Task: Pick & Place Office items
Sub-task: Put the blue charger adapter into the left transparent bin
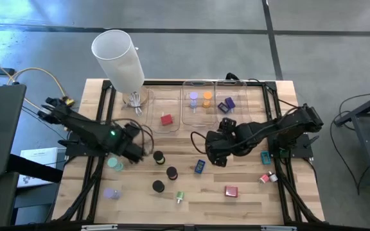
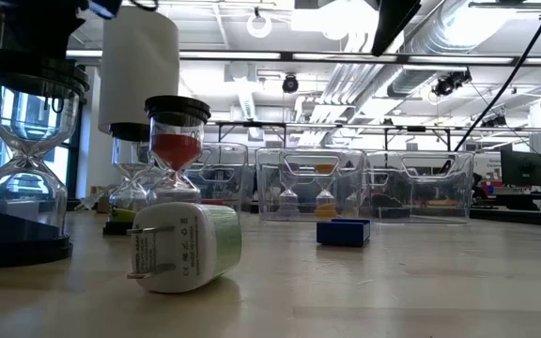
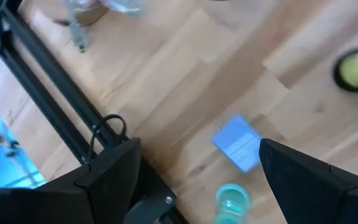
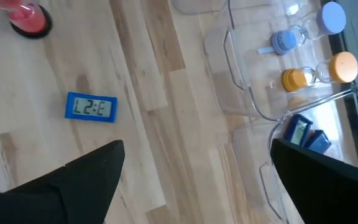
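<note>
Small office items lie scattered on the wooden table (image 1: pixel 249 208). Among them are three black-topped hourglasses (image 1: pixel 171 172), a teal one (image 1: pixel 114 163), a lavender one (image 1: pixel 111 192), a small blue clock (image 1: pixel 200 166), a red block (image 1: pixel 230 191) and a green-and-white plug (image 2: pixel 186 246). My left gripper (image 1: pixel 139 151) hangs open above the table's left half. Below its fingers (image 3: pixel 197 149) lie a blue piece (image 3: pixel 240 143) and the teal hourglass (image 3: pixel 232 200). My right gripper (image 1: pixel 212 154) hangs open near the middle, with the blue clock (image 4: pixel 91 107) on the table on its near side.
Three clear trays (image 1: pixel 200 84) stand along the far edge. They hold a red piece (image 1: pixel 166 119), lavender and orange hourglasses (image 4: pixel 316 71) and blue-purple pieces (image 1: pixel 227 104). A big white cylinder (image 1: pixel 119 59) leans over the far left corner. Teal and pink pieces (image 1: pixel 266 168) lie at the right.
</note>
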`<state>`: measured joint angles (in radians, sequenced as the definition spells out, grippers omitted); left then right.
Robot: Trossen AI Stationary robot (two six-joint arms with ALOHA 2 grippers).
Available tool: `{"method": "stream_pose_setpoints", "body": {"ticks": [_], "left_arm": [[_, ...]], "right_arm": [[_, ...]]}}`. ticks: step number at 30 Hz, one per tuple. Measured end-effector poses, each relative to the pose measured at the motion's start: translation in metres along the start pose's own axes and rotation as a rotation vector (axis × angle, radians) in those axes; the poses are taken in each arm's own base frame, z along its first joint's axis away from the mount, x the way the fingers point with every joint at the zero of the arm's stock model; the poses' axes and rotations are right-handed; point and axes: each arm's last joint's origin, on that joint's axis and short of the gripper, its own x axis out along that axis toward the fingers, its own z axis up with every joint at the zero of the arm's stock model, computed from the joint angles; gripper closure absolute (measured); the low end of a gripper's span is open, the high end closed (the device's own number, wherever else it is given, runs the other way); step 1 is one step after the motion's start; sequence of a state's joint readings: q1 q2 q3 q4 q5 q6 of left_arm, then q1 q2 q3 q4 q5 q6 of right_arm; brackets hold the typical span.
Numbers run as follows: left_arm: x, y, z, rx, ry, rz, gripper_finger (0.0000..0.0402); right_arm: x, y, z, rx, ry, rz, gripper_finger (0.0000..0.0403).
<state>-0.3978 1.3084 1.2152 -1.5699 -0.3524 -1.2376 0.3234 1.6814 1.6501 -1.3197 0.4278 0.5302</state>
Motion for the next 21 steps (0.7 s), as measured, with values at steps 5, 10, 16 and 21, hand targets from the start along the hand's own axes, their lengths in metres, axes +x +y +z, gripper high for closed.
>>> {"method": "stream_pose_setpoints", "body": {"ticks": [5,10,16,21], "left_arm": [[0.01,0.044,-0.012,-0.202,-0.018,-0.038,0.0082],[0.016,0.064,-0.019,-0.41,-0.008,-0.116,0.0082],[0.016,0.059,-0.016,-0.453,-0.02,-0.18,0.0082],[0.019,0.05,-0.013,-0.446,-0.012,-0.164,0.0082]], "right_arm": [[-0.003,0.007,-0.003,0.007,-0.012,0.013,0.0008],[-0.005,0.011,-0.002,0.01,-0.041,0.035,0.0008],[-0.005,0.013,0.001,0.015,-0.065,0.049,0.0008],[-0.005,0.013,0.001,-0.003,-0.068,0.05,0.0008]]}}
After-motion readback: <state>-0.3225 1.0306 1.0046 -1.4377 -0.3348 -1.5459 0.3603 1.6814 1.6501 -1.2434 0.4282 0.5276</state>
